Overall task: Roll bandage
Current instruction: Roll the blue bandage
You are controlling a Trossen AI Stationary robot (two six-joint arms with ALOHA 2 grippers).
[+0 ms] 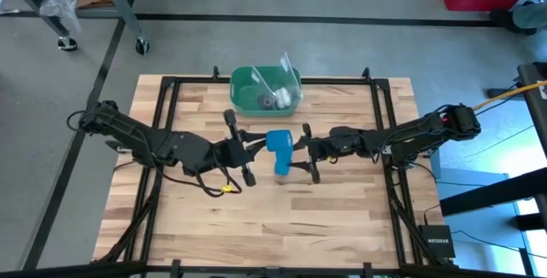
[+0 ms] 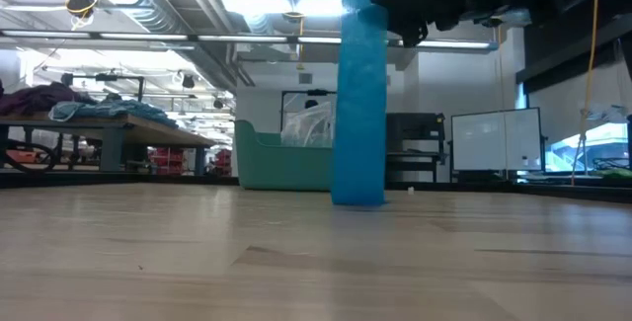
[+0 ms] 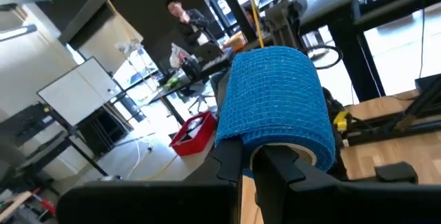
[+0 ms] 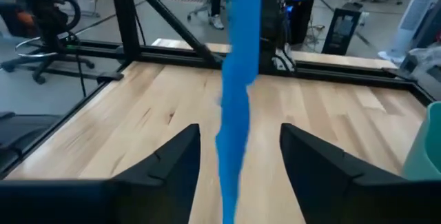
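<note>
Overhead, one bandage [image 1: 279, 144] hung above mid-table between two grippers, its roll end partly covered by the left gripper [image 1: 253, 148], whose jaws were clamped shut on the roll. Its loose tail dropped to the table [image 1: 256, 218] between the right gripper's [image 1: 301, 152] parted fingers [image 4: 172, 165], untouched. One green bin [image 1: 248, 85] sat at the far edge; near boards lay bare.

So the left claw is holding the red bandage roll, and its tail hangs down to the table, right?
Almost. The bandage is bright blue, not red; the left wrist view shows it plainly. The rest holds: the left claw is shut on the roll, and in the low view the loose tail hangs down to the table.
</note>
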